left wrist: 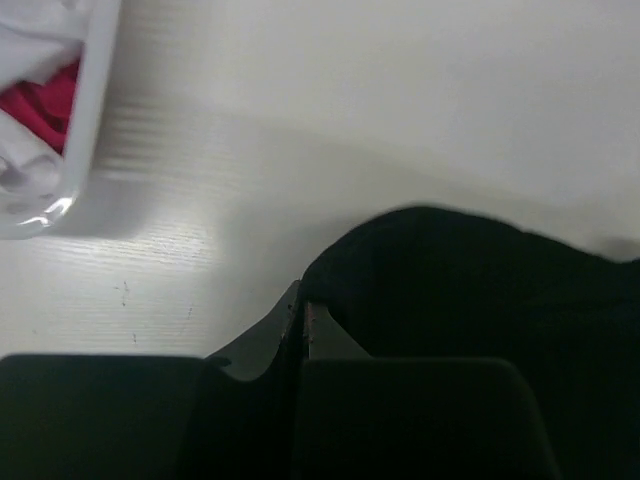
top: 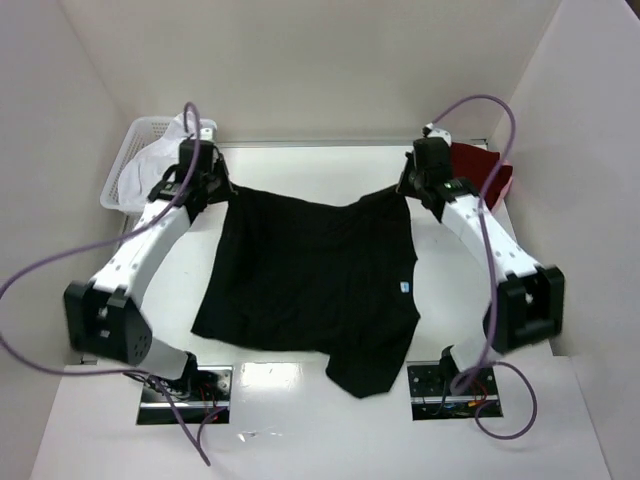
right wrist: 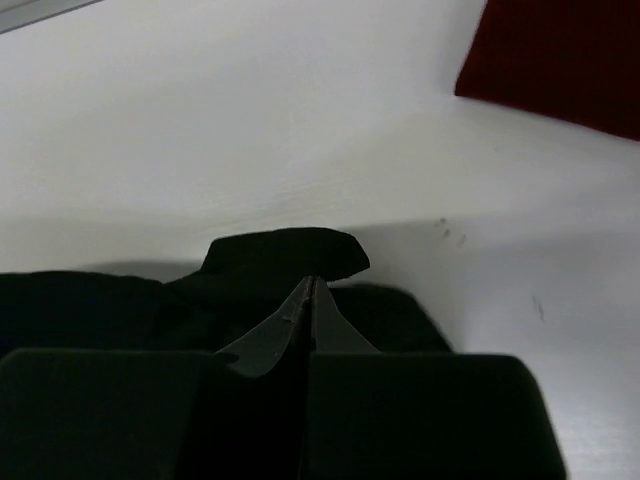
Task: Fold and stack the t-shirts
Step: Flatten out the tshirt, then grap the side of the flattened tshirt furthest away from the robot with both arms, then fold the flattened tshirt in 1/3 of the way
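Left gripper (top: 205,188) has its jaws pressed together on the upper-left corner of the black t-shirt (top: 310,270), and the right gripper (top: 418,180) pinches the upper-right corner the same way, the top edge sagging between them. The shirt lies spread over the middle of the desk (top: 330,165), a small blue label (top: 402,286) near its right side. A dark red t-shirt (top: 480,165) lies at the upper right, and a white basket (top: 120,170) holding white and red cloth (top: 160,155) sits at the upper left.
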Tool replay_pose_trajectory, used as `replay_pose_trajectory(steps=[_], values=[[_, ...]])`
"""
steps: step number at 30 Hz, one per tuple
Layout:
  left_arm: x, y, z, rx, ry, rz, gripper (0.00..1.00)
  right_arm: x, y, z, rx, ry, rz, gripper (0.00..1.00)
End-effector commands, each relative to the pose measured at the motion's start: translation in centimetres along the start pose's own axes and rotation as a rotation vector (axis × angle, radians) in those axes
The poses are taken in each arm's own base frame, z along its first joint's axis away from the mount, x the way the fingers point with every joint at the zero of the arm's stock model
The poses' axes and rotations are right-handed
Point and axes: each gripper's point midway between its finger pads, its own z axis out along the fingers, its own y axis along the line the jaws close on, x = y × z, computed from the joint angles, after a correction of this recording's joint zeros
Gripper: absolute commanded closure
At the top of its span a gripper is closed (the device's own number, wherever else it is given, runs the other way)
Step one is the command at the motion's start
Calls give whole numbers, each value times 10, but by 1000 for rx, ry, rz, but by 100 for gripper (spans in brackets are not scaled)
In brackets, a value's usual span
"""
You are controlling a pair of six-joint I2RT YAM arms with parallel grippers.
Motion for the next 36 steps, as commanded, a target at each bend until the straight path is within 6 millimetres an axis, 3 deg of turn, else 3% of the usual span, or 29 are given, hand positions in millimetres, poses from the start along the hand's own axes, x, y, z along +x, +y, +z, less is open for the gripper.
replay_pose_trajectory(steps=[1, 2, 4, 6, 8, 9, 11, 14, 15, 18, 25, 26, 30, 31, 32, 36], values=[[-13, -1, 63, -44, -12, 7, 100, -72, 39, 43, -86, -174, 17, 100], [-11, 0, 76, -57, -2, 9, 100, -80, 41, 52, -90, -180, 21, 100], [-22, 6, 103, -77, -6, 6, 100, -67, 40, 93, -79, -115, 15, 100], [-27, 16, 121, -95, -1, -10, 100, -82, 51, 103, -100, -139, 35, 100], [-25, 26, 143, -90, 26, -48, 100, -79, 55, 119, -106, -124, 42, 100], [-39, 30, 147, -62, 12, -79, 100, -88, 61, 119, -124, -140, 52, 100], [-41, 37, 164, -41, 30, -107, 100, -93, 61, 127, -134, -143, 56, 100], [-59, 36, 167, -15, 12, -98, 100, -96, 64, 127, -143, -146, 56, 100], [-57, 37, 169, -17, 17, -89, 100, -95, 65, 127, -147, -141, 55, 100], [-57, 38, 166, -17, 18, -52, 100, -90, 66, 115, -168, -128, 70, 100], [-22, 58, 139, -62, 85, 61, 100, -65, 59, 57, -234, -119, 147, 100], [-16, 59, 136, -65, 95, 61, 100, -45, 53, 55, -226, -82, 143, 100], [10, 67, 114, -83, 148, 62, 100, -14, 50, 26, -260, -29, 171, 100], [7, 68, 104, -89, 133, 62, 100, -12, 48, 17, -262, -28, 183, 100], [13, 73, 96, -114, 134, 45, 100, 9, 45, 13, -253, 22, 197, 100], [32, 96, 80, -232, 163, -16, 100, 50, 40, 1, -237, 137, 212, 100]])
